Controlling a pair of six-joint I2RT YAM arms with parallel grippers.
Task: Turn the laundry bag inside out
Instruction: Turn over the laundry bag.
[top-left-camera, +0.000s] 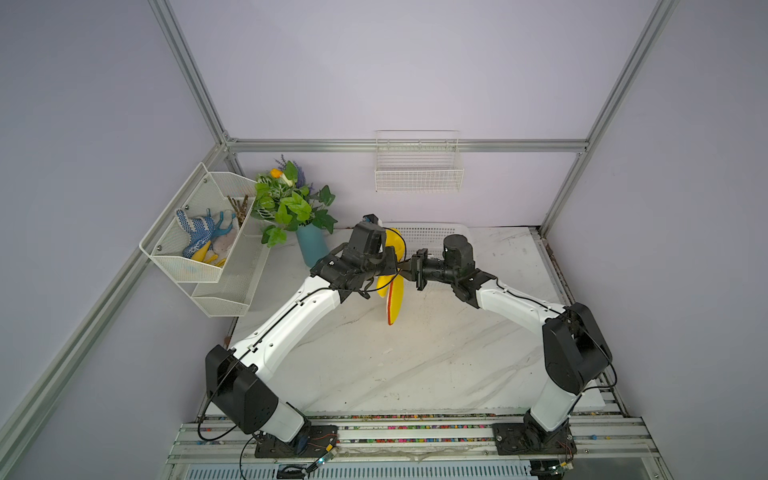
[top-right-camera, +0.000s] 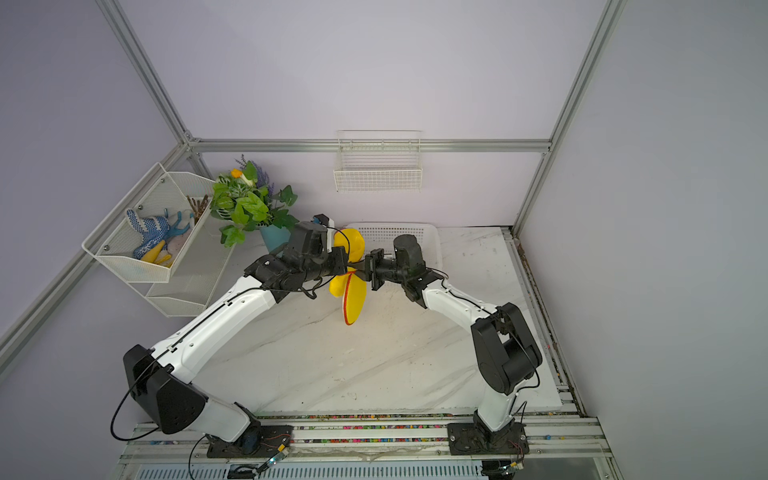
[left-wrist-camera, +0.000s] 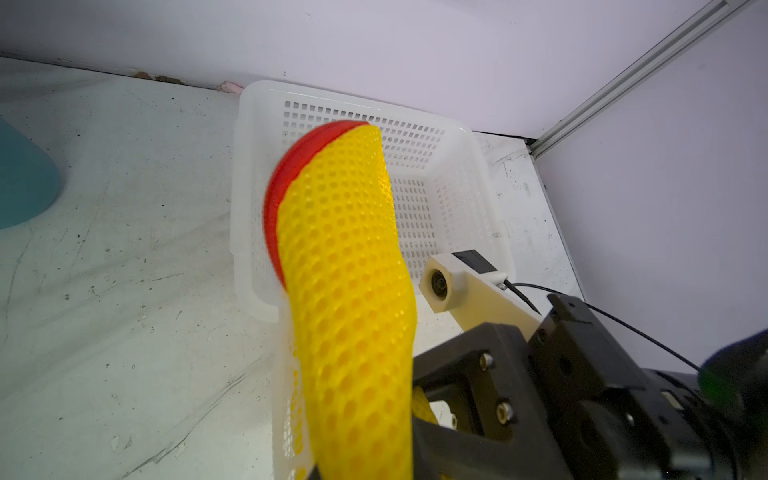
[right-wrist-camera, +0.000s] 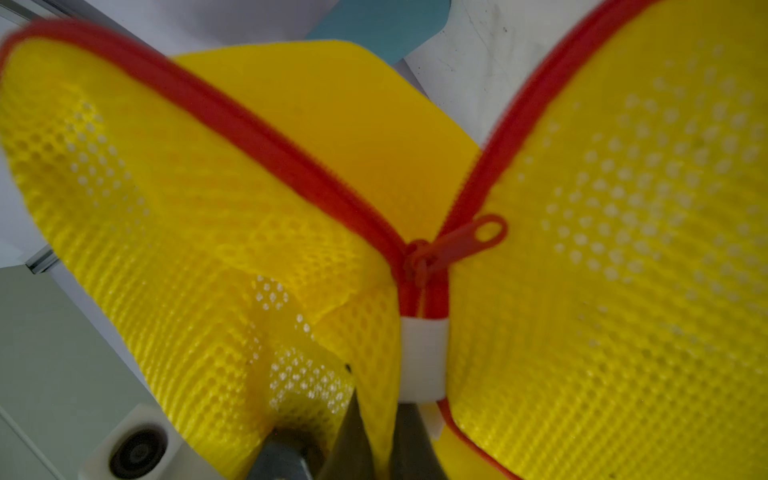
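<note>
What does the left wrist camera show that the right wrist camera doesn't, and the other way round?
Only the left wrist view shows the white perforated basket, which looks empty as far as it can be seen. Only the right wrist view shows the red zipper pull, the white tab next to it, and the zipper parted so the fabric spreads into two red-edged lobes. Both show the yellow mesh laundry bag with its red trim, and a bit of the teal vase.

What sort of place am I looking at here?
Likely a robot test booth staged as a utility corner: an aluminium frame, two robot arms bolted beside a marble-look table, a white basket and potted plant.
</note>
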